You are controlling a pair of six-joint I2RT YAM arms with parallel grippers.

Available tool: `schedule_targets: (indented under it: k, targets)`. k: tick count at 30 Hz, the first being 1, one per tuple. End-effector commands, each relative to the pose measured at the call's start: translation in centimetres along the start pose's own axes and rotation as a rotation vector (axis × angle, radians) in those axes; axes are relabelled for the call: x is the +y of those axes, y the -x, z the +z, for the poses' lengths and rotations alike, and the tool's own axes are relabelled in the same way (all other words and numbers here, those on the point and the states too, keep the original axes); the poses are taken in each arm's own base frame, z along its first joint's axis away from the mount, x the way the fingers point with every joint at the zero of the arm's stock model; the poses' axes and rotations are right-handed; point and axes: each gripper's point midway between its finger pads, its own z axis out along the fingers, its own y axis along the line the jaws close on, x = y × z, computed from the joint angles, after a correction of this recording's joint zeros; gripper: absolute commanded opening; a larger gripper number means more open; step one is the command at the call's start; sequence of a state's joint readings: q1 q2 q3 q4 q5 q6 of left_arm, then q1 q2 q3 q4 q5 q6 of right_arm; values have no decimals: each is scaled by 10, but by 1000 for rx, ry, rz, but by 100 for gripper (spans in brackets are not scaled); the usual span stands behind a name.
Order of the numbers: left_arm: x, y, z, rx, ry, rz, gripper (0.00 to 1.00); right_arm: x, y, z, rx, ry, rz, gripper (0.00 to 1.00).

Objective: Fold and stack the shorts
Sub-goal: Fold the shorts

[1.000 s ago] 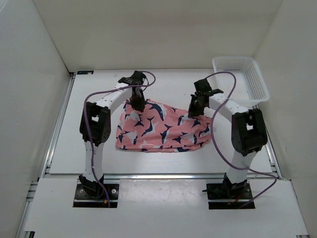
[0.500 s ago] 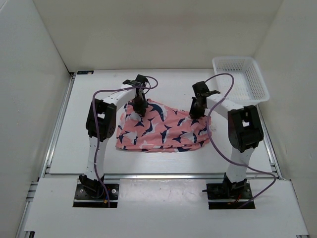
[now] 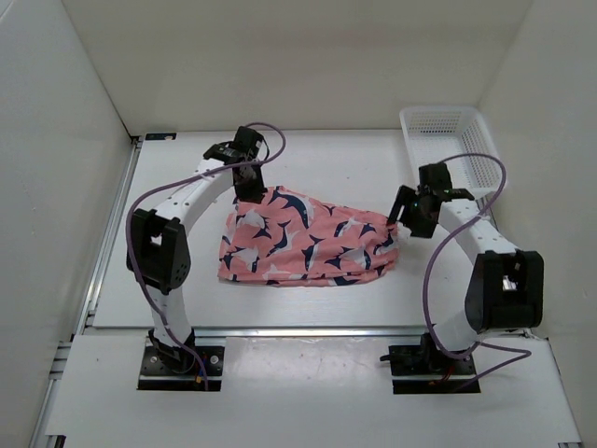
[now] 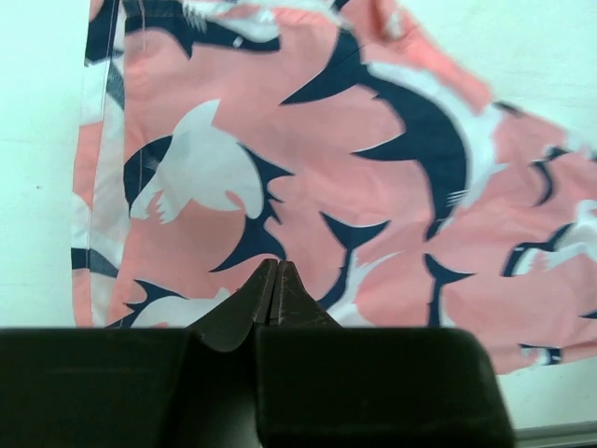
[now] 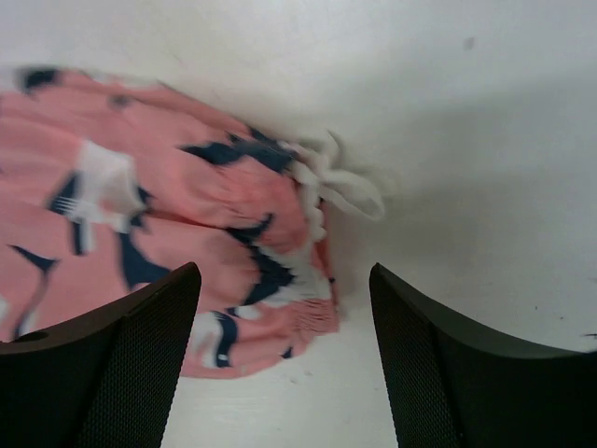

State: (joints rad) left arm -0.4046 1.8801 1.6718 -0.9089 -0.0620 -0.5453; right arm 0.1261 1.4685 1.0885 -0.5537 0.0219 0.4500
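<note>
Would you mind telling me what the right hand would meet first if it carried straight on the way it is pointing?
Probably the shorts: their gathered edge, by the white drawstring, lies between the fingers of the open right hand in the wrist view. Depth is unclear.

soft printed cloth shorts [image 3: 308, 247], matt white table [image 3: 336, 163]
</note>
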Motion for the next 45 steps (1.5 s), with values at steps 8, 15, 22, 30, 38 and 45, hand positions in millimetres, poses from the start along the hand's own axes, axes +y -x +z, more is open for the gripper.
schedule_targets:
  k: [8, 15, 22, 30, 38, 45]
  targets:
    - [15, -41, 25, 94, 68, 35, 10, -9, -72, 47, 286, 125, -52, 76]
    - [19, -45, 19, 88, 75, 35, 10, -20, -75, 74, 287, 73, -27, 58]
    - [36, -37, 19, 82, 93, 4, 10, -18, -69, 78, 304, 67, -34, 22]
    - [108, -33, 26, 101, 218, -125, 10, -23, -56, 73, 265, 6, -25, 0]
    - [151, -63, 39, 165, 269, -239, 10, -14, -27, 56, 202, -5, -62, 0]
    - [131, -84, 62, 227, 231, -217, 10, 5, -4, 36, 134, -13, -110, 0]
